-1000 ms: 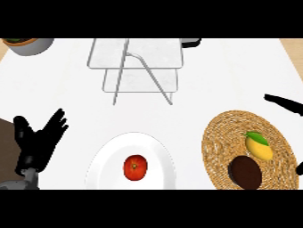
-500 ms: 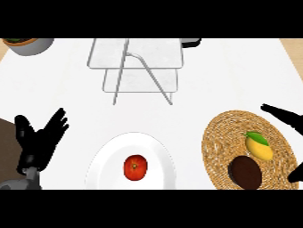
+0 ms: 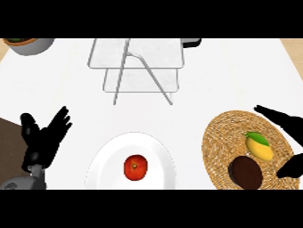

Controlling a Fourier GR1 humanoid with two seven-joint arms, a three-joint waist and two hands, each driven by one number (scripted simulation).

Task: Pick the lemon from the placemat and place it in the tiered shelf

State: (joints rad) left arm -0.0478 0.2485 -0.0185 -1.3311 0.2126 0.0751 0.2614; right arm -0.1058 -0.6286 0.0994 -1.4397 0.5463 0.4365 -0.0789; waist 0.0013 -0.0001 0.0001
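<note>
A white worktop (image 3: 233, 84) is seen from steeply above. At the right lies a round woven straw placemat (image 3: 221, 133). On it rests a small yellow lemon with a green leaf (image 3: 260, 147), and just beside the lemon, toward the near edge, sits a dark brown rounded object (image 3: 245, 172).

The right robot hand (image 3: 297, 133), black, reaches over the placemat's right rim with its fingers straight and spread wide, holding nothing. It is just beside the lemon, and whether it touches it cannot be told.

The left robot hand (image 3: 43, 139) rests open at the left, fingers up.

At the middle near edge, a red tomato (image 3: 135, 167) lies on a round white plate (image 3: 108, 156). At the far side stands a pale grey tiered shelf with wire legs (image 3: 138, 62), well apart from the lemon.

The lemon is likely light, firm and smooth-skinned, and may roll. A hold across its middle, fingers opposite the thumb, looks the safest.
</note>
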